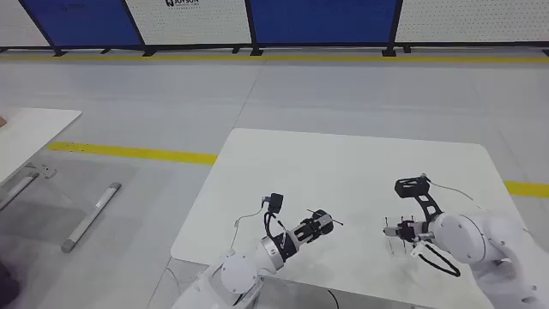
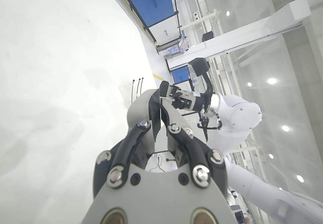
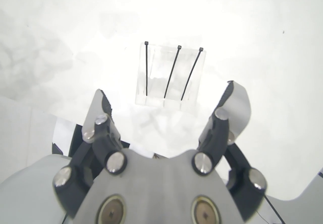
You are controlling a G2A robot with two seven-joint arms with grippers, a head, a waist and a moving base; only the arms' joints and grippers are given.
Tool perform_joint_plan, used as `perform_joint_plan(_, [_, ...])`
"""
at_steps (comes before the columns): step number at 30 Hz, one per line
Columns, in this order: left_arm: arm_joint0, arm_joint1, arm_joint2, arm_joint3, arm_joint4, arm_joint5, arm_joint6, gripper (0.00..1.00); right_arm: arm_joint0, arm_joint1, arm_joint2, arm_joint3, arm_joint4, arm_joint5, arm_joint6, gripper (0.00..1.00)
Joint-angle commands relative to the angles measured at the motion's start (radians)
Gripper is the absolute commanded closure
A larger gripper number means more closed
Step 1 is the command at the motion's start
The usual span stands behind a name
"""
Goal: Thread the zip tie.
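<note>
My left gripper [image 2: 160, 98] is shut on a thin black zip tie [image 2: 160, 112] that runs between its two pads. In the top view this gripper [image 1: 322, 221] hovers over the white table's near side, and the tie [image 1: 336, 221] pokes out past its tip. Three more black zip ties [image 3: 171, 72] stand upright, heads up, in a clear holder [image 3: 154, 101]. My right gripper [image 3: 167, 90] is open just short of that holder, one finger to either side. From the left wrist the same standing ties [image 2: 137, 88] show beside the right gripper [image 2: 166, 88].
The white table [image 1: 360, 163] is bare toward its far edge. A second white table [image 1: 34, 129] stands off to the left across a floor with a yellow line [image 1: 129, 151]. Blue and white panels [image 1: 326, 4] close the back.
</note>
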Motion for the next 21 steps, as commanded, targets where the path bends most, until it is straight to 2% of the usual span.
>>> perform_joint_plan(1, [0.000, 0.000, 0.000, 0.000, 0.000, 0.000, 0.000, 1.00, -0.008, 0.002, 0.009, -0.006, -0.003, -0.001, 0.012, 0.48])
perform_joint_plan(8, [0.000, 0.000, 0.000, 0.000, 0.000, 0.000, 0.000, 1.00, 0.004, -0.006, 0.001, 0.026, 0.009, -0.006, 0.036, 0.50])
perform_joint_plan(21, [0.000, 0.000, 0.000, 0.000, 0.000, 0.000, 0.000, 1.00, 0.082, -0.031, -0.060, 0.148, 0.069, -0.019, 0.036, 0.56])
